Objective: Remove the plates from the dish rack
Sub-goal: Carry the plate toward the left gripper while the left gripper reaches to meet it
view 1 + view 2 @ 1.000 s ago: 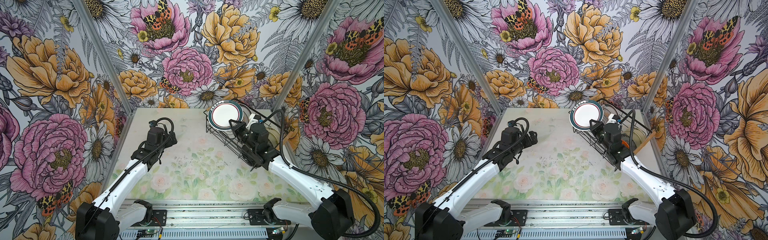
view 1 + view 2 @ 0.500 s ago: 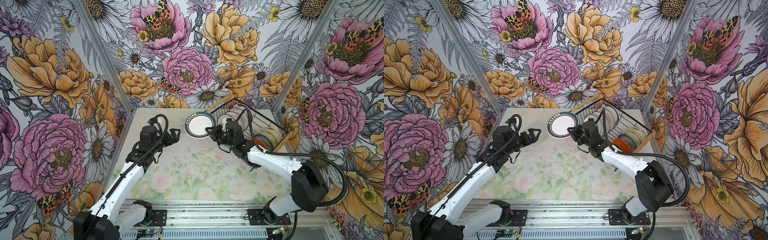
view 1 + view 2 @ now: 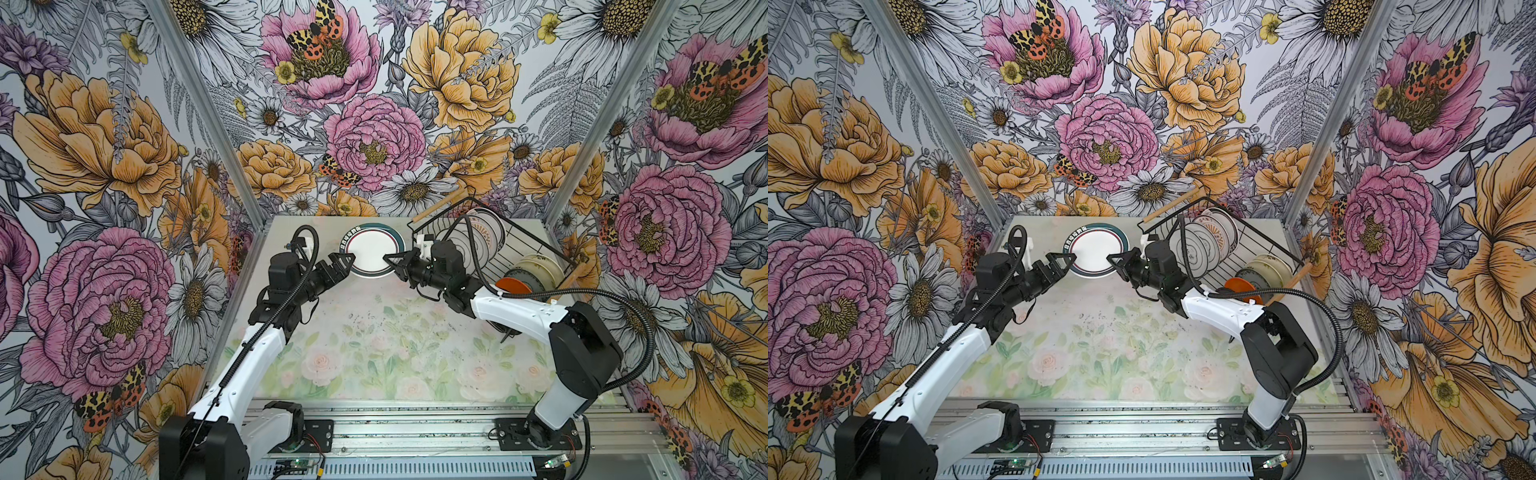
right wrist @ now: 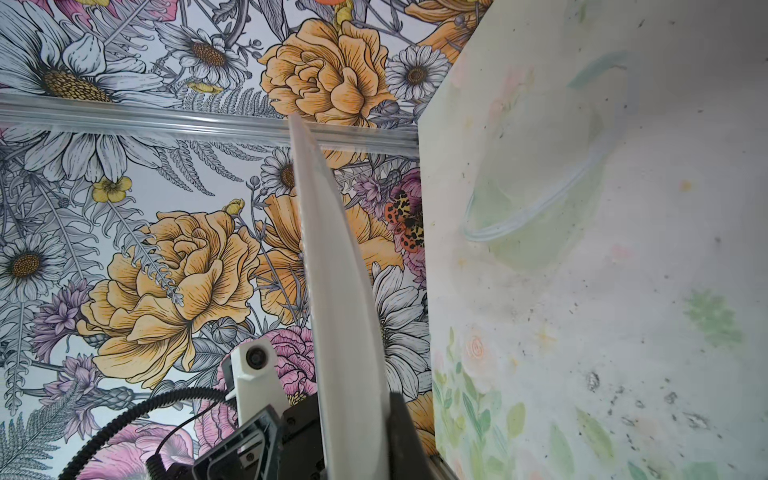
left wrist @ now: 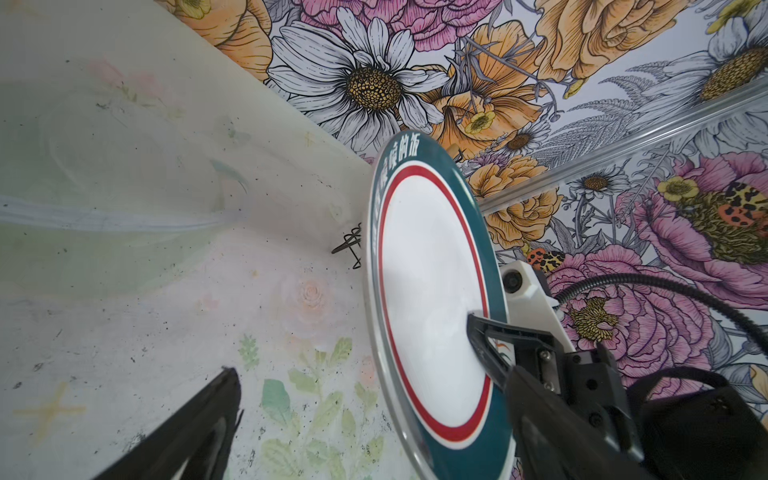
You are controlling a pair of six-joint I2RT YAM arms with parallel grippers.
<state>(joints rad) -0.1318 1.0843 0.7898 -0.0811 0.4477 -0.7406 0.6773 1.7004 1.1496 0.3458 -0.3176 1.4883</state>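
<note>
One teal-rimmed plate (image 3: pixel 368 249) hangs clamped in the right pincer (image 3: pixel 388 259).

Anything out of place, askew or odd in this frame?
Nothing looks broken or spilled. The dish rack sits skewed on the table mat, the plates at its right end seem to lean over, and dark specks dot the mat.

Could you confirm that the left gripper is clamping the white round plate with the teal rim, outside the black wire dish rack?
Not quite: the right gripper, not the left, is shut on the white round plate with the teal rim, as the left wrist view shows. The left gripper is open. The plate is indeed outside the black wire dish rack.
</note>
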